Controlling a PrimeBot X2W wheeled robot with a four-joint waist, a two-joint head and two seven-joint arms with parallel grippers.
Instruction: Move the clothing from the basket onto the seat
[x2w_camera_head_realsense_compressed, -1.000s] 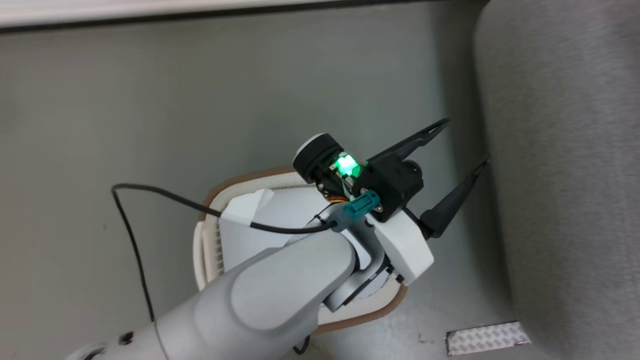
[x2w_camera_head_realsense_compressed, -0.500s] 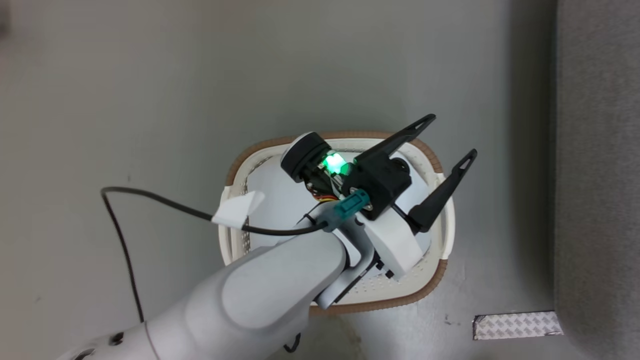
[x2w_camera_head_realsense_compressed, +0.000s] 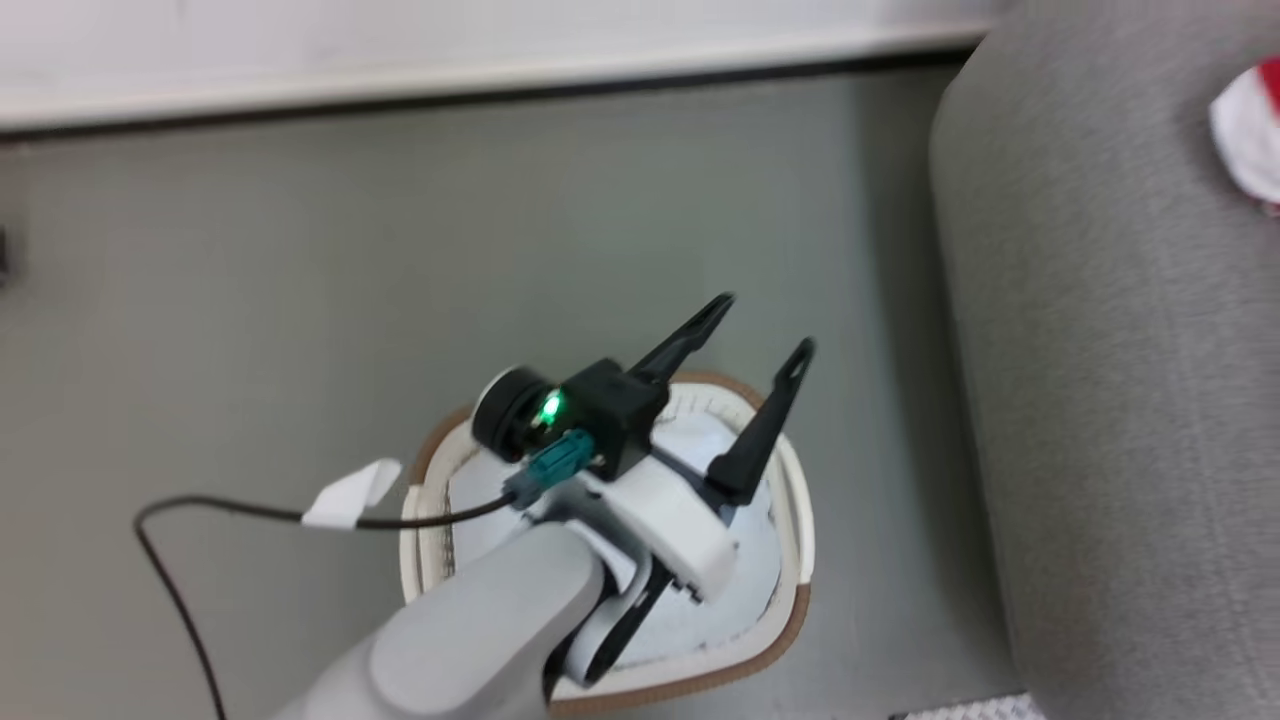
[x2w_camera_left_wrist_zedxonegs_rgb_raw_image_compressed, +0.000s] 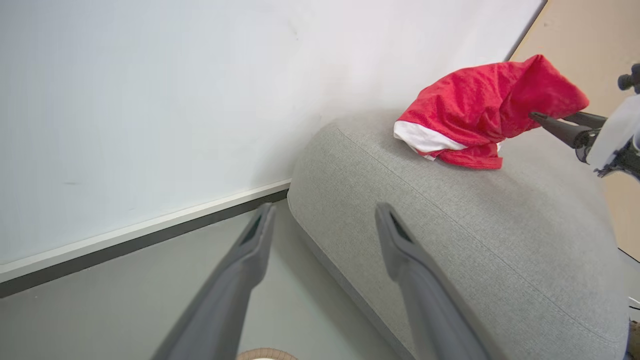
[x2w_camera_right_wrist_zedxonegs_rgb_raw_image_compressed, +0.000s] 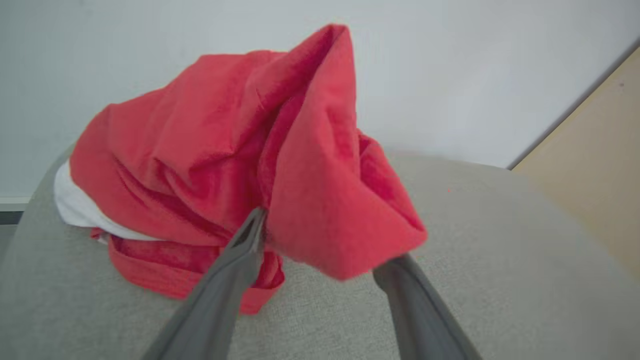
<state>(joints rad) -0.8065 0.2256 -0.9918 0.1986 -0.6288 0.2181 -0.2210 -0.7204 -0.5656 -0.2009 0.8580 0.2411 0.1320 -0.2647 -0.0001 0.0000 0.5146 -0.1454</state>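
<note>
The red clothing (x2w_camera_left_wrist_zedxonegs_rgb_raw_image_compressed: 480, 107) with white trim lies bunched on top of the grey seat (x2w_camera_left_wrist_zedxonegs_rgb_raw_image_compressed: 450, 210); its edge (x2w_camera_head_realsense_compressed: 1250, 130) peeks in at the head view's top right. My right gripper (x2w_camera_right_wrist_zedxonegs_rgb_raw_image_compressed: 325, 240) is open at the heap, and a raised red fold (x2w_camera_right_wrist_zedxonegs_rgb_raw_image_compressed: 325, 175) stands between its spread fingers. From the left wrist view that gripper (x2w_camera_left_wrist_zedxonegs_rgb_raw_image_compressed: 550, 122) reaches in from the right and touches the cloth. My left gripper (x2w_camera_head_realsense_compressed: 762, 325) hangs open and empty over the far rim of the basket (x2w_camera_head_realsense_compressed: 800, 500), which stands on the floor beside the seat (x2w_camera_head_realsense_compressed: 1100, 400).
A plain white cloth (x2w_camera_head_realsense_compressed: 740, 590) lies inside the basket. A black cable with a white tag (x2w_camera_head_realsense_compressed: 350, 495) trails from my left wrist over the grey floor. A white wall with a dark baseboard (x2w_camera_head_realsense_compressed: 500, 90) runs behind. A metal plate (x2w_camera_head_realsense_compressed: 960, 710) lies on the floor by the seat.
The head view has swung about, so the wall and the red clothing on the seat now show. My left gripper stays open above the basket, its fingers as wide apart as before.
</note>
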